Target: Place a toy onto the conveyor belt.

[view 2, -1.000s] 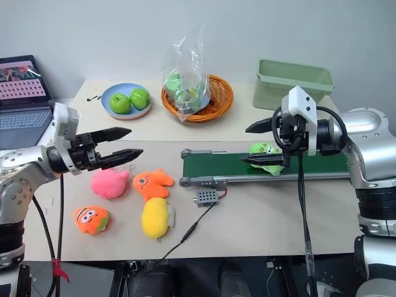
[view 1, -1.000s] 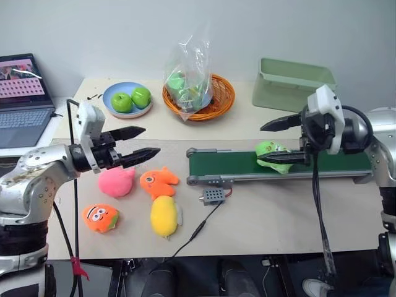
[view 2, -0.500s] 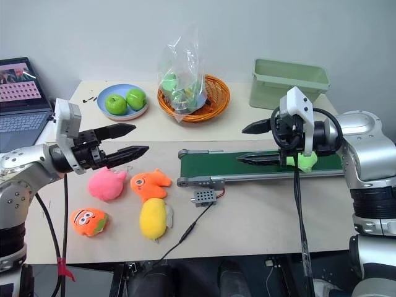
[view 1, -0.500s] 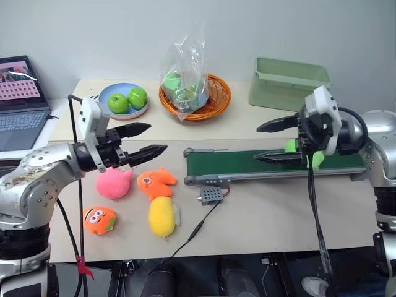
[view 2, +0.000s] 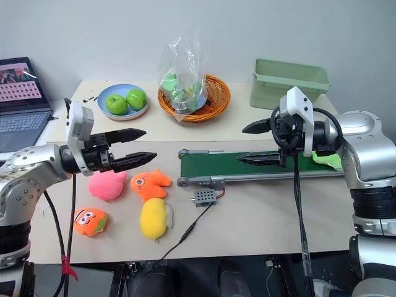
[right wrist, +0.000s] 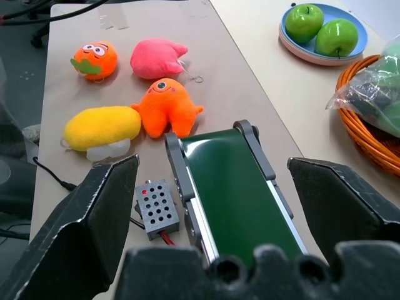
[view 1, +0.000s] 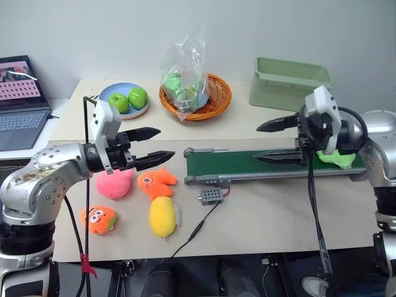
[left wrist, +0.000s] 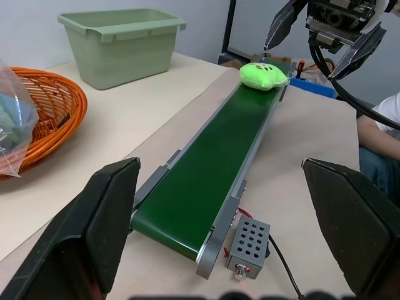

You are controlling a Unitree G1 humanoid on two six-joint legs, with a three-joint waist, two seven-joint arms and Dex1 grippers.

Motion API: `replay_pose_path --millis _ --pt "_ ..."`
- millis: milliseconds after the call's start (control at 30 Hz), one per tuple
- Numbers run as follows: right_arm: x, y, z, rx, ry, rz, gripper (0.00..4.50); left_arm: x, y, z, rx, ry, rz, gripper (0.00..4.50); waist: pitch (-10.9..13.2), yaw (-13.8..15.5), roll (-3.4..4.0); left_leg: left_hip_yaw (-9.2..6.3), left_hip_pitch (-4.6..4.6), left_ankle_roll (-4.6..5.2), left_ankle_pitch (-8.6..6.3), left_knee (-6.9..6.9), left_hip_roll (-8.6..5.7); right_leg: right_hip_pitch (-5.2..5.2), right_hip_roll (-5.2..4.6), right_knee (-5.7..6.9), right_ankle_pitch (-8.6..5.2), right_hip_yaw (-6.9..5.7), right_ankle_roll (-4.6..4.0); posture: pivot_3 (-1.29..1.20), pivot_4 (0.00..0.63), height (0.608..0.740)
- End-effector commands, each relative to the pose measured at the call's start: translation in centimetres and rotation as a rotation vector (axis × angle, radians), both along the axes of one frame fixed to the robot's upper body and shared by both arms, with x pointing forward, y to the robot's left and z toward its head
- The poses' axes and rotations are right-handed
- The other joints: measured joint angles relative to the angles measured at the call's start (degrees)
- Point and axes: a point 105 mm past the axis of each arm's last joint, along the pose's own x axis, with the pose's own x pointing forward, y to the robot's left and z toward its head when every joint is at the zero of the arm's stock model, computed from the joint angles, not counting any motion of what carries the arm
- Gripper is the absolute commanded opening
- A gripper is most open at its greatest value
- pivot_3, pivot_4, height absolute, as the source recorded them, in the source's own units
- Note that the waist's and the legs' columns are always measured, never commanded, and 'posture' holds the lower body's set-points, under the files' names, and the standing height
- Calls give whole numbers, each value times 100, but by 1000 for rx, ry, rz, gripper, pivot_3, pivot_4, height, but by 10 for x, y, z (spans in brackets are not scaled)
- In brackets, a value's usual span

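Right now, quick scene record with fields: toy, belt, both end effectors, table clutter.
toy: lime-green plush toy lying on the conveyor belt, at its far right end
left end effector: open, empty, above the pink plush
right end effector: open, empty, over the belt
clutter: orange plush, yellow plush, control box

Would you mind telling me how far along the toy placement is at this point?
Done: the lime-green toy lies on the conveyor belt, at its end near the right gripper, which is open and off it. In hand: nothing; the left gripper is open above the pink plush. Left: seemingly nothing.
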Motion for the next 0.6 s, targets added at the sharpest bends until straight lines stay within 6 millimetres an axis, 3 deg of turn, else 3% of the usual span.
replay_pose_path --millis 33,600 --pt "-3 -4 15 12 -64 -10 4500 -1 1 8 17 -20 -7 4417 0 -1 0 0 0 0 0 0 0 0 0 0 0 0 0 0 150 740" --pt "-2 -4 12 13 -73 -29 4500 2 3 8 25 -6 11 4417 0 1 0 0 0 0 0 0 0 0 0 0 0 0 0 0 150 740"
